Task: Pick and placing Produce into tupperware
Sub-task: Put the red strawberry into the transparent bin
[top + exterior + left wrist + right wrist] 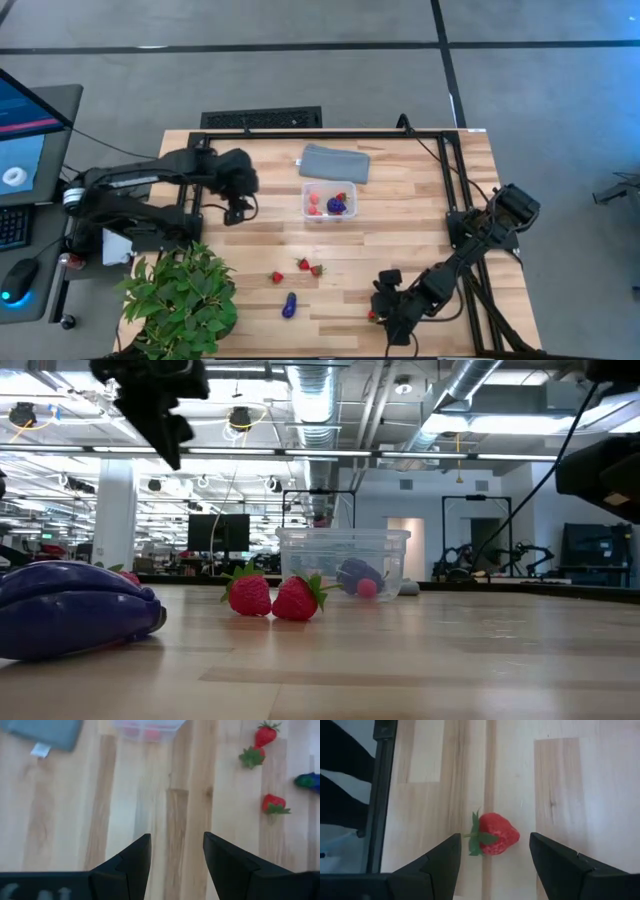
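Now we hold our right gripper [492,857] open, a strawberry [494,840] between its fingers; left gripper [176,855] open, empty.

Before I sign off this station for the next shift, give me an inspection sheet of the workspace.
Surface: wooden table, dry, no spills seen.
Job's things: clear tupperware holds red and purple pieces; three strawberries and a purple piece loose on the table; one strawberry near the front edge.
Clutter: grey-blue pad; leafy plant at the front-left corner.
Grippers: left gripper open, empty, raised left of the tupperware; right gripper open, fingers either side of that strawberry.
Cables: black leads along the table's back-right corner.
Surroundings: monitor, keyboard and mouse beside the table.
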You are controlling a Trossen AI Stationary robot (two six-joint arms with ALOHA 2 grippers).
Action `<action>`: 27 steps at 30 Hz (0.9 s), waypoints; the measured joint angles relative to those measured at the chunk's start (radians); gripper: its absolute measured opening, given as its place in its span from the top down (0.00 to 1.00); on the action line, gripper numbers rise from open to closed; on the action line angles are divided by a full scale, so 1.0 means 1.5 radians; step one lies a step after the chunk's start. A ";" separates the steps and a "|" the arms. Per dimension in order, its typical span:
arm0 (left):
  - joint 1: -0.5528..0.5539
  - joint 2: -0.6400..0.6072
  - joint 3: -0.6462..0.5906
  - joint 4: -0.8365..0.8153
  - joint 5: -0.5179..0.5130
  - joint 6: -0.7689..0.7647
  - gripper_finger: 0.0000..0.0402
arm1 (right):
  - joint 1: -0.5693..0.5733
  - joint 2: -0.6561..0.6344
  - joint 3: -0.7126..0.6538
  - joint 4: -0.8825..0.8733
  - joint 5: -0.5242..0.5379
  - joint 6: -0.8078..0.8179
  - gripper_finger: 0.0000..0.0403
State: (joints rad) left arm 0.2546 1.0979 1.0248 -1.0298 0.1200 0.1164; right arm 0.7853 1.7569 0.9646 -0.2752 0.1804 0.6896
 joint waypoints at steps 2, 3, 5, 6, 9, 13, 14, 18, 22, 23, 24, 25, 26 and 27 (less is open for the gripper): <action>0.002 -0.041 -0.028 0.002 -0.008 -0.026 0.58 | -0.003 0.000 0.000 0.000 -0.002 -0.022 0.35; 0.004 -0.063 -0.042 0.004 -0.009 -0.040 0.58 | -0.005 0.000 0.000 0.000 -0.006 -0.031 0.35; 0.004 -0.104 -0.069 0.006 -0.015 -0.071 0.58 | -0.010 0.000 0.000 0.000 -0.019 -0.058 0.35; 0.004 -0.124 -0.083 0.008 -0.016 -0.086 0.58 | -0.013 0.000 0.000 0.000 -0.029 -0.071 0.35; 0.004 -0.181 -0.120 0.010 -0.018 -0.131 0.58 | -0.020 0.000 -0.001 0.000 -0.057 -0.115 0.35; 0.004 -0.247 -0.158 0.012 -0.018 -0.180 0.58 | -0.030 0.000 -0.001 0.000 -0.074 -0.163 0.35; 0.004 -0.262 -0.166 0.013 -0.019 -0.191 0.58 | -0.033 0.000 -0.001 0.000 -0.077 -0.173 0.35; 0.003 -0.312 -0.188 0.017 -0.025 -0.220 0.58 | -0.042 0.000 -0.001 0.000 -0.092 -0.217 0.35; 0.003 -0.346 -0.194 0.018 -0.039 -0.232 0.58 | -0.045 -0.001 -0.001 0.000 -0.108 -0.265 0.35; 0.003 -0.352 -0.194 0.018 -0.042 -0.232 0.58 | -0.045 -0.001 -0.001 0.000 -0.110 -0.274 0.35; 0.003 -0.358 -0.194 0.018 -0.048 -0.232 0.58 | -0.046 -0.001 -0.001 0.001 -0.114 -0.281 0.35; 0.003 -0.363 -0.194 0.018 -0.052 -0.232 0.58 | -0.049 -0.001 -0.001 0.001 -0.119 -0.286 0.35; 0.003 -0.366 -0.194 0.018 -0.055 -0.233 0.58 | -0.051 -0.001 -0.001 0.001 -0.124 -0.287 0.35; 0.003 -0.369 -0.194 0.018 -0.057 -0.233 0.58 | -0.053 -0.001 -0.001 0.001 -0.125 -0.287 0.35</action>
State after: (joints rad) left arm 0.2596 0.5443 0.7345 -1.0035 0.0340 -0.2325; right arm 0.7058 1.7561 0.9638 -0.2745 -0.0071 0.2591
